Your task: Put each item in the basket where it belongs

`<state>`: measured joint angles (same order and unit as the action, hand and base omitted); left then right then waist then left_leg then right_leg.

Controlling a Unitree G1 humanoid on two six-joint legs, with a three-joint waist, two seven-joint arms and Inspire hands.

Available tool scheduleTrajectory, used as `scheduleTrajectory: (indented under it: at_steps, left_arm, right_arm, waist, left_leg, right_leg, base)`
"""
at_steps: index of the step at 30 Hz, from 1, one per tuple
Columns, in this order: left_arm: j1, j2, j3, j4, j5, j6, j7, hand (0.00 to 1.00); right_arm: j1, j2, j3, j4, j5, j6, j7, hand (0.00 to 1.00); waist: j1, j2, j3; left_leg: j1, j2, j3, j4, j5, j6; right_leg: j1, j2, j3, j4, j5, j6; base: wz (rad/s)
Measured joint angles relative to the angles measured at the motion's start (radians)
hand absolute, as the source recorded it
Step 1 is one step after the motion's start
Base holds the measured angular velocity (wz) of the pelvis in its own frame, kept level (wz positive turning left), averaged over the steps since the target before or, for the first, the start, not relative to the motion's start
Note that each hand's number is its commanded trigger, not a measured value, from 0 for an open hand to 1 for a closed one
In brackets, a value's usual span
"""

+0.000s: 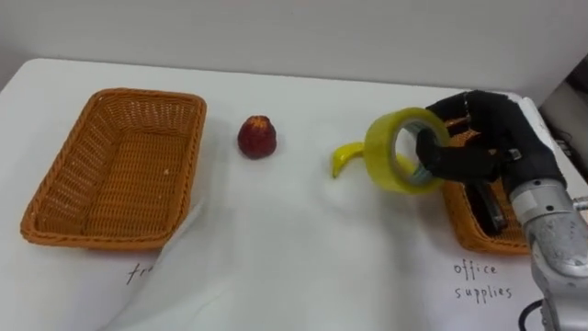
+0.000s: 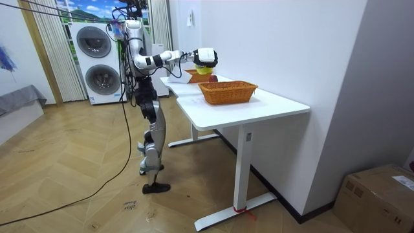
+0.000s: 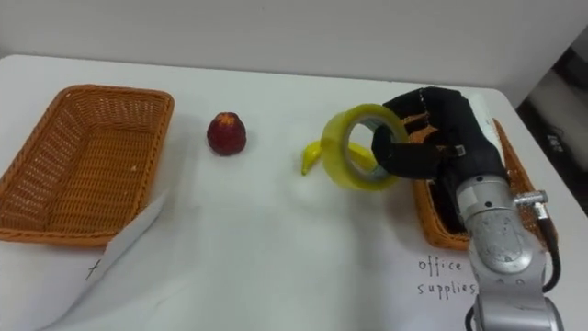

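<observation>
Here the right hand (image 1: 491, 138) has its fingers curled through a yellow tape roll (image 1: 378, 156), holding it tilted above the table (image 1: 303, 248), just beside the right-edge basket (image 1: 464, 228). A banana (image 1: 344, 158) lies behind the roll. A red fruit (image 1: 256, 136) sits toward the far edge, between the banana and the left-edge basket (image 1: 64, 170).

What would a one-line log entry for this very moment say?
right hand: shut on yellow tape roll | held above table, beside office-supplies basket | unsorted on table: banana, red fruit
</observation>
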<state>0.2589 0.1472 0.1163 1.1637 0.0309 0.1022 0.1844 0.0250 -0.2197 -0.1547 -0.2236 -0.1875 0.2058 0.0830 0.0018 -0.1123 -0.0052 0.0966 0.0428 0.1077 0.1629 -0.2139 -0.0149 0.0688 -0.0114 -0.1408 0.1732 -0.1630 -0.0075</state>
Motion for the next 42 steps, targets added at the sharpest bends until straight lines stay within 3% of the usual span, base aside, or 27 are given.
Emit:
scheduleTrajectory:
  at_steps: [6,18,26,31,33,35,42]
  left_arm:
    - [0.01,0.0,0.0,-0.001,0.001,0.0,-0.011,0.0]
    - [0.023,0.0,-0.001,-0.003,0.001,0.001,-0.019,0.0]
    - [0.024,-0.001,0.003,-0.001,0.003,0.002,-0.016,0.0]
    - [0.034,-0.004,0.037,-0.01,0.003,0.015,-0.016,0.0]
    - [0.045,-0.004,0.041,-0.033,0.003,0.023,-0.016,0.0]
    - [0.052,-0.009,0.06,-0.045,0.005,0.024,-0.014,0.0]
    - [0.057,-0.017,0.107,-0.055,0.007,0.04,0.0,0.0]
  right_arm:
    - [0.0,-0.013,-0.03,0.005,0.004,-0.008,-0.056,1.0]
    - [0.001,-0.023,-0.034,0.016,0.029,-0.008,-0.131,1.0]
    - [-0.001,-0.023,-0.064,0.057,0.048,-0.011,-0.18,1.0]
    - [-0.001,-0.03,-0.136,0.154,0.067,-0.011,-0.209,1.0]
    - [0.0,-0.034,-0.155,0.177,0.064,-0.008,-0.228,1.0]
    - [0.0,-0.041,-0.18,0.189,0.064,-0.008,-0.238,1.0]
    - [0.001,-0.053,-0.192,0.259,0.049,0.003,-0.265,1.0]
  waist:
    - [-0.001,0.0,0.0049]
    - [-0.026,-0.004,0.0031]
    - [-0.025,-0.002,0.0053]
    - [-0.029,-0.002,0.0077]
    - [-0.037,-0.003,0.0023]
    - [-0.04,0.007,0.0028]
    - [-0.05,0.01,0.0018]
  left_leg:
    - [0.001,0.0,0.0,-0.001,-0.001,0.0]
    - [0.002,0.001,0.002,0.001,-0.001,0.0]
    - [0.016,0.001,0.004,-0.003,-0.001,0.001]
    - [0.012,0.0,0.013,0.001,-0.003,0.003]
    - [0.002,-0.001,0.016,0.003,-0.003,0.004]
    - [0.002,-0.001,0.023,0.003,-0.002,0.004]
    - [0.003,-0.001,0.028,0.002,-0.002,0.004]
  right_leg:
    - [-0.001,0.0,-0.003,0.0,0.0,0.0]
    - [-0.002,0.001,0.0,0.003,0.0,0.0]
    - [0.003,0.001,0.001,0.013,0.0,0.0]
    - [-0.003,-0.001,0.008,0.013,-0.001,0.001]
    - [-0.014,-0.002,0.011,0.014,-0.001,0.002]
    - [-0.018,-0.002,0.018,0.017,-0.001,0.002]
    - [-0.019,0.0,0.026,0.015,-0.001,0.003]
  base:
    - [0.0]
    - [0.0]
    - [0.0]
    - [-0.04]
    - [-0.07]
    - [-0.1]
    - [-0.01]
